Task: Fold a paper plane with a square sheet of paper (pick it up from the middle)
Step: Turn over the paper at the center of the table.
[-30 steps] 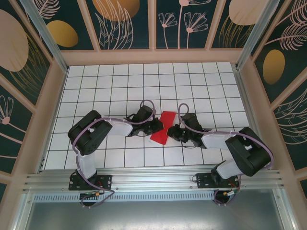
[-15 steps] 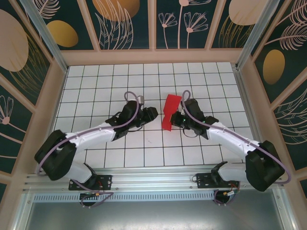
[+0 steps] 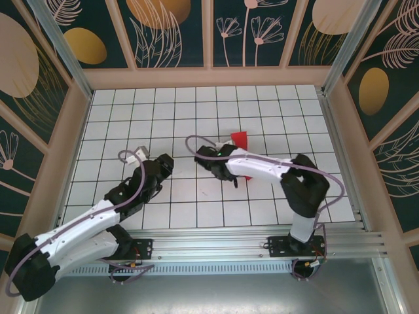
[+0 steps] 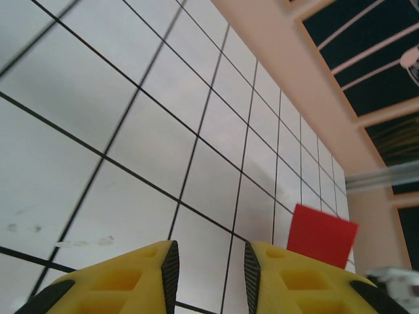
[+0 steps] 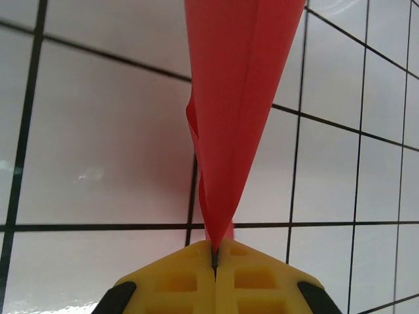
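The square sheet of paper (image 5: 236,98) is bright red and folded into a narrow creased wedge. My right gripper (image 5: 215,252) is shut on its narrow end, and the paper fans out away from the jaws above the grid tiles. From above, its red top corner (image 3: 239,139) pokes out behind my right forearm near the table's middle. My left gripper (image 3: 165,161) is to the left, about two tiles from the paper. It stands open (image 4: 207,261) with nothing between its yellow fingers (image 4: 157,265). The red paper (image 4: 322,234) lies ahead of it to the right.
The white grid table (image 3: 131,118) is ringed by a beige wall (image 3: 209,77) and patterned panels. An aluminium rail (image 3: 209,245) runs along the near edge by the arm bases. My right forearm (image 3: 262,167) stretches left across the middle tiles.
My left arm has drawn back to the left and nearer, away from the paper. The right arm's wrist has swung left across the middle, still holding the red paper.
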Tool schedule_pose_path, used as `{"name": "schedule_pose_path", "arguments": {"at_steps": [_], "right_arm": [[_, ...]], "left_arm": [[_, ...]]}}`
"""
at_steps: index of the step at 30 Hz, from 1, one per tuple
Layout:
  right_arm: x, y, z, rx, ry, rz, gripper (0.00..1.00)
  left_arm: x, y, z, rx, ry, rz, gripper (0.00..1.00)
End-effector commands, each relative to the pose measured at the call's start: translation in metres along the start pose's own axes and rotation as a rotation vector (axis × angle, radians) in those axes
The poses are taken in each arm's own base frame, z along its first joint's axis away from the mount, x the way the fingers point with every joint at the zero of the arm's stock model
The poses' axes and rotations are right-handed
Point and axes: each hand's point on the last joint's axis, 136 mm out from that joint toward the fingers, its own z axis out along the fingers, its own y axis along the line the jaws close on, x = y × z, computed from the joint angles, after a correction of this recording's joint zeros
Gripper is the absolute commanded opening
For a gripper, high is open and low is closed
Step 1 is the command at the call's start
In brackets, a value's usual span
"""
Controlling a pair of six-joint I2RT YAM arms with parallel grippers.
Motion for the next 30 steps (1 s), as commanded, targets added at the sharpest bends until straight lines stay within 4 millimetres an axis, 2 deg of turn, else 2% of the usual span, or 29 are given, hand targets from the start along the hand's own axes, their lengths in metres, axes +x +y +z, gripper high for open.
{"name": "schedule_pose_path", "arguments": {"at_steps": [1,6,9,12,14,17,21,23,24,26,30], "right_arm": [[-0.007,0.021,-0.01,0.029,-0.019,-0.111,0.03],[0.003,0.094,0.006,-0.107,0.06,-0.16,0.06],[0.006,0.126,0.007,-0.217,0.093,-0.145,0.11],[0.006,0.142,0.001,-0.321,0.112,-0.109,0.2],[0.001,0.147,-0.013,-0.412,0.1,-0.084,0.29],[-0.012,0.132,-0.039,-0.528,0.05,-0.003,0.44],[-0.031,0.104,-0.076,-0.766,-0.048,0.139,0.55],[-0.034,0.081,-0.074,-0.844,-0.076,0.228,0.57],[-0.035,0.071,-0.069,-0.875,-0.078,0.271,0.54],[-0.034,0.046,-0.049,-0.897,-0.067,0.378,0.42],[-0.035,0.021,-0.023,-1.013,-0.056,0.509,0.24]], "left_arm": [[-0.029,0.036,-0.018,-0.101,-0.159,-0.08,0.33],[-0.048,0.045,-0.04,-0.119,-0.229,-0.095,0.33],[-0.053,0.042,-0.045,-0.121,-0.236,-0.071,0.34],[-0.054,0.036,-0.045,-0.114,-0.229,-0.048,0.36],[-0.054,0.03,-0.044,-0.102,-0.22,-0.031,0.37],[-0.047,0.02,-0.037,-0.076,-0.185,0.007,0.38],[-0.027,0.003,-0.019,-0.021,-0.092,0.061,0.39],[-0.008,-0.009,-0.006,0.03,-0.012,0.091,0.39],[0.003,-0.015,0.001,0.054,0.033,0.109,0.38],[0.03,-0.031,0.016,0.113,0.147,0.141,0.35],[0.082,-0.055,0.042,0.196,0.375,0.164,0.27]]}}
